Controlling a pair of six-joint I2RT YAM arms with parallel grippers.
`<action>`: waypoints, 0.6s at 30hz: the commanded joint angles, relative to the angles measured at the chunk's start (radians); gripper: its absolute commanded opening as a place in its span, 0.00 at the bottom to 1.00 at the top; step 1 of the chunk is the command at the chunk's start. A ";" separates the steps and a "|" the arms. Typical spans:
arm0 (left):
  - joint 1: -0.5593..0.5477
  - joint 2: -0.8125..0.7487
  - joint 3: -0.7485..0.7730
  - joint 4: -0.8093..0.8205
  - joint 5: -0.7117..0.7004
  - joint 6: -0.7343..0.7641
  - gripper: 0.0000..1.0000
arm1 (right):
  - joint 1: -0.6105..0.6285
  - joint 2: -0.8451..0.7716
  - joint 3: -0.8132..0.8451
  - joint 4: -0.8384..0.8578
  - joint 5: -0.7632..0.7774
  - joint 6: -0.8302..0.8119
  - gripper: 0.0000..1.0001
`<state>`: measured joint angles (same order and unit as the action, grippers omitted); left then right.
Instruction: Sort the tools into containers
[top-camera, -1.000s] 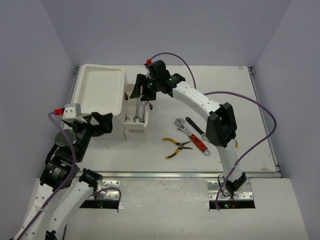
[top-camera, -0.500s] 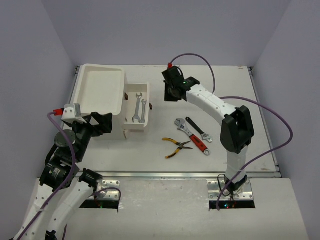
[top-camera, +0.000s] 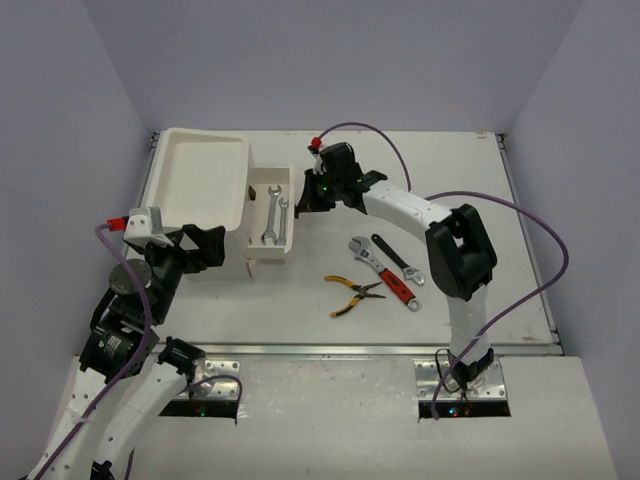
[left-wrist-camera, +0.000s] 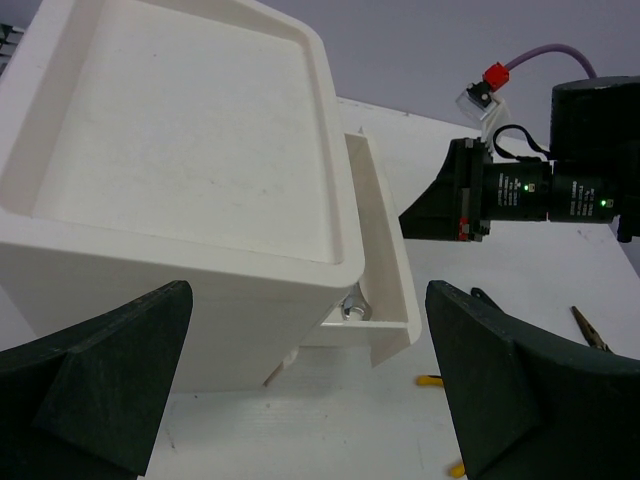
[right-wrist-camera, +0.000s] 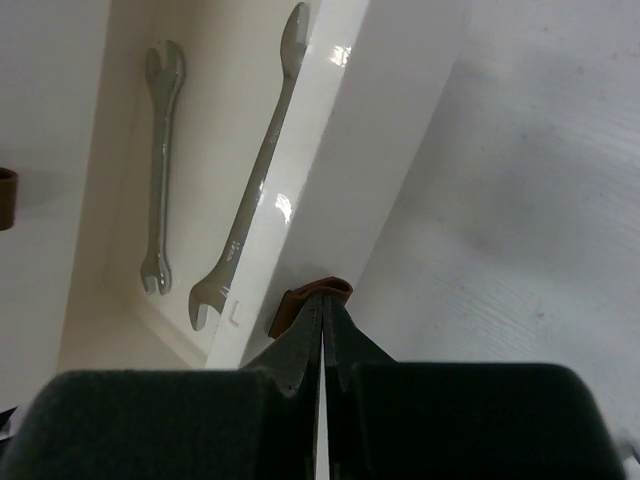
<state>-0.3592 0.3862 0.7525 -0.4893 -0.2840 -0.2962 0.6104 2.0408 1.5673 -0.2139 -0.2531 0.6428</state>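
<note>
White plastic box (top-camera: 200, 185) at far-left corner of bench, shallow tray top facing up. One drawer (right-wrist-camera: 345, 160) drawn out sideways toward right edge of bench. Holds three plain silver spanners, side by side, not touching, all lying along the drawer: inner spanner (top-camera: 270, 215) nearer the box body, outer spanner (top-camera: 283, 220) close against the drawer front.

Right gripper (top-camera: 304, 194) on the outer side of the drawer front, in far half of bench. Fingers pressed together, only a hairline slit between them in wrist view. Tips right at the dark-red knob (right-wrist-camera: 312, 297) on that front; cannot tell whether touching or just short.

Second knob (right-wrist-camera: 5, 198) partly cut off at edge of wrist view, on the box face behind the drawer.

Left gripper (top-camera: 207, 246) off the near side of the box, toward left edge of bench, clear of the box wall. Fingers (left-wrist-camera: 110, 380) spread wide, carrying nothing.

Three tools loose on bench (top-camera: 480, 200) near its middle, right of the drawer and well apart from it:
- yellow-handled pliers (top-camera: 355, 292), closest to near edge, handles splayed, nose pointing at the red handle
- red-handled adjustable wrench (top-camera: 385, 272), diagonal, silver head toward far edge
- black wrench (top-camera: 395, 258), just beside it on the right-edge side, roughly parallel
</note>
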 joint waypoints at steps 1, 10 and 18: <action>0.008 0.006 0.004 0.050 0.006 0.011 1.00 | 0.014 0.034 0.010 0.270 -0.208 0.079 0.00; 0.006 -0.001 0.002 0.051 0.003 0.011 1.00 | 0.045 0.162 0.095 0.360 -0.270 0.192 0.00; 0.008 -0.003 0.002 0.049 0.002 0.009 1.00 | 0.084 0.245 0.164 0.443 -0.316 0.265 0.00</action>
<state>-0.3592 0.3859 0.7525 -0.4893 -0.2840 -0.2961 0.6543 2.2527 1.6658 0.1207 -0.4976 0.8512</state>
